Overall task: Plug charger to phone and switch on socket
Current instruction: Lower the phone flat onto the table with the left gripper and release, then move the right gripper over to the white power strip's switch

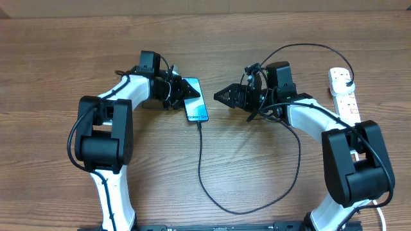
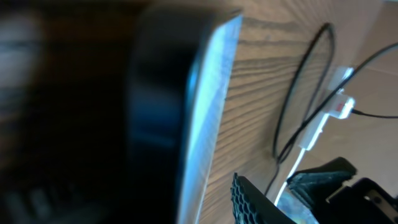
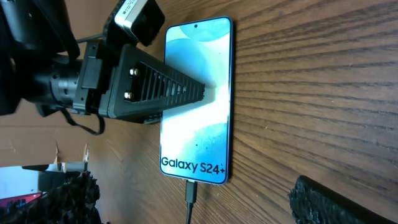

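Both arms bent inward, grippers meeting at the phone mid-table.

Left gripper (image 1: 180, 90) sits at the phone's (image 3: 198, 99) long edge, one finger (image 3: 168, 84) across the lit screen; cannot tell whether it clamps. Right gripper (image 1: 219, 96) points at the phone from just beside it, fingers wide apart. The charger (image 1: 200, 160) connector meets the phone's short edge below the text. Its cable loops over the brown wood-grain table (image 1: 257, 173) to the socket (image 1: 345, 96) at far right.

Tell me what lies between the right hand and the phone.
Only bare table: the overhead view shows nothing between the right hand and the phone. The charger leaves the phone's lower end, clear of that gap.
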### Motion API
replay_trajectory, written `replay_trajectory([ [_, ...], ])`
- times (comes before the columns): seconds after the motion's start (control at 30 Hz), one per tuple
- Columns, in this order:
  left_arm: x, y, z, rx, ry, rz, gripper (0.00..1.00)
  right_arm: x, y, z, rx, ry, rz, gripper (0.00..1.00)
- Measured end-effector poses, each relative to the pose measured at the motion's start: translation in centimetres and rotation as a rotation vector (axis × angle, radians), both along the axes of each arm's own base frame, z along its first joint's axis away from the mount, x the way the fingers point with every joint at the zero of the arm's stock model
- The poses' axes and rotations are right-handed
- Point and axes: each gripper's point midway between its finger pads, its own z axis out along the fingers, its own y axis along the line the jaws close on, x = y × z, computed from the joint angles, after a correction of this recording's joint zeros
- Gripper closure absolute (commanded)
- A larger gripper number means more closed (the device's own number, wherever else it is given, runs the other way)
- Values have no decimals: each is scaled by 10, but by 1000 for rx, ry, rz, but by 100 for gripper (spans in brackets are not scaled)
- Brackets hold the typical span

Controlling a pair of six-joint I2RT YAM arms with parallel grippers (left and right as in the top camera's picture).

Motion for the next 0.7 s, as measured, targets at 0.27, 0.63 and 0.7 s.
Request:
replay_trajectory([
  [0.27, 4, 17, 4, 146, 33, 7, 44, -3, -1, -3, -6, 19, 1, 0],
  [0.63, 4, 36, 5, 273, 50, 8, 29, -12, -22, -9, -38, 97, -26, 0],
  [0.7, 3, 41, 6, 288, 63, 15, 29, -10, -39, -3, -44, 104, -62, 0],
])
